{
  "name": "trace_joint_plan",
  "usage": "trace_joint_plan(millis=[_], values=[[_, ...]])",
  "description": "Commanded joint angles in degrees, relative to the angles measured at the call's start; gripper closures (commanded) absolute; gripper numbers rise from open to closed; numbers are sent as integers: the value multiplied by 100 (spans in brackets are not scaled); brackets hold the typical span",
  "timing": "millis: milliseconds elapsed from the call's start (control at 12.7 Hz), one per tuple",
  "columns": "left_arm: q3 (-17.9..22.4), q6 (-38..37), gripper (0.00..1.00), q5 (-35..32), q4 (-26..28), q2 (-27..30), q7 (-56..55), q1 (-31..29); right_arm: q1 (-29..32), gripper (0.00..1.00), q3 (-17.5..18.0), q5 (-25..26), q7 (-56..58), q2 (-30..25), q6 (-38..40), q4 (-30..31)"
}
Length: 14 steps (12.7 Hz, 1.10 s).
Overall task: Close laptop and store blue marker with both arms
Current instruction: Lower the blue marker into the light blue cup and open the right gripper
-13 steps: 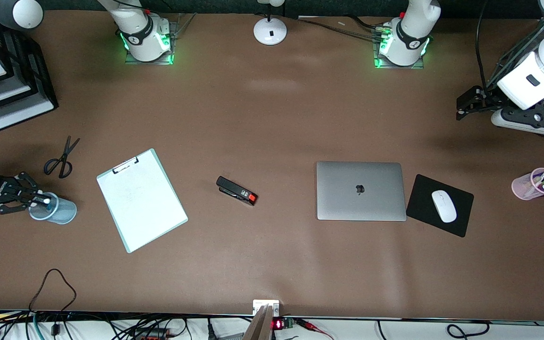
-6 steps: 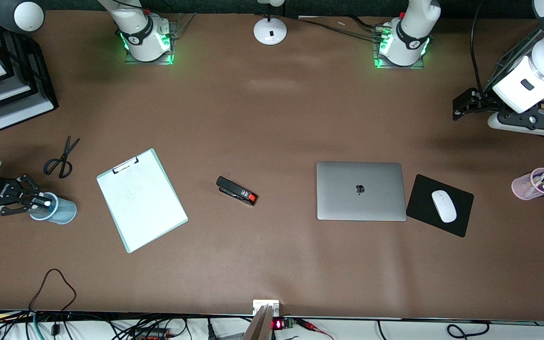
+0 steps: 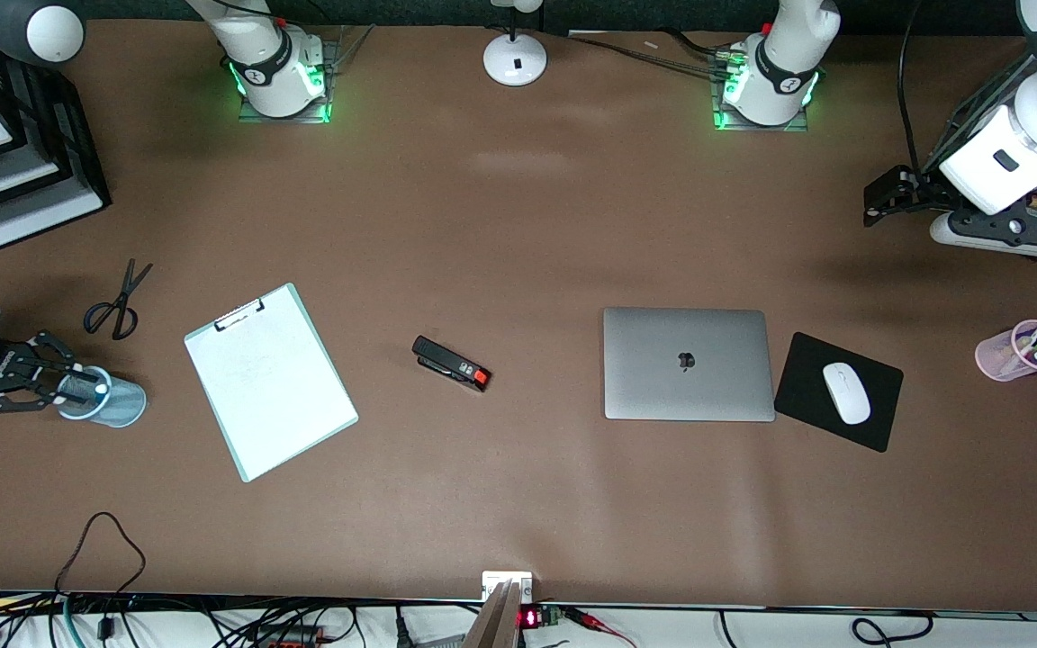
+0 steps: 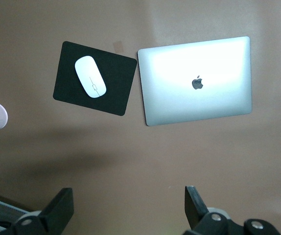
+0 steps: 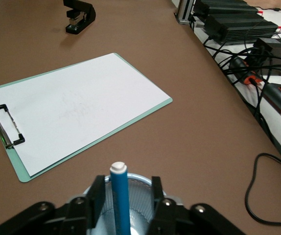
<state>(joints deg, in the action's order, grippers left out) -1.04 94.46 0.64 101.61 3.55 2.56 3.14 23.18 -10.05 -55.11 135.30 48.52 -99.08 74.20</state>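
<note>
Your blue marker stands upright in the mesh cup at the right arm's end of the table, with the right gripper parted around it, fingers clear of the barrel. Your laptop lies shut beside the mouse pad; the left gripper hangs wide open and empty over bare table.

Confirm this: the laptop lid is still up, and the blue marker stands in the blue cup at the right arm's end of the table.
Not quite. The laptop is already shut, its lid flat with the logo facing up, as the front view shows. The rest holds: the blue marker stands in the blue cup, between the open fingers of the right hand.
</note>
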Motion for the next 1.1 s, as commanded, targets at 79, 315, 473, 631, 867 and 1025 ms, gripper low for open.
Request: trace_joint_plan(millis=[79, 315, 473, 631, 867, 1025], values=[[-11, 46, 0, 42, 17, 50, -10, 20, 12, 0, 21, 412, -958, -281, 432, -317], [-2, 37, 0, 42, -124, -30, -10, 20, -76, 0, 56, 921, -2117, -466, 967, -870], [-2, 11, 0, 42, -124, -30, -10, 11, -277, 0, 47, 1142, -2926, -615, 1328, -1222], [16, 2, 0, 51, -124, -39, -10, 11, -515, 0, 38, 1326, -3595, -835, 1382, -1276], [16, -7, 0, 42, -133, -39, -19, 11, -980, 0, 38, 1686, -4483, -1151, 1374, -1285], [7, -7, 0, 42, -142, -39, -19, 11, -1288, 0, 38, 1880, -4941, -1327, 1374, -1285]])
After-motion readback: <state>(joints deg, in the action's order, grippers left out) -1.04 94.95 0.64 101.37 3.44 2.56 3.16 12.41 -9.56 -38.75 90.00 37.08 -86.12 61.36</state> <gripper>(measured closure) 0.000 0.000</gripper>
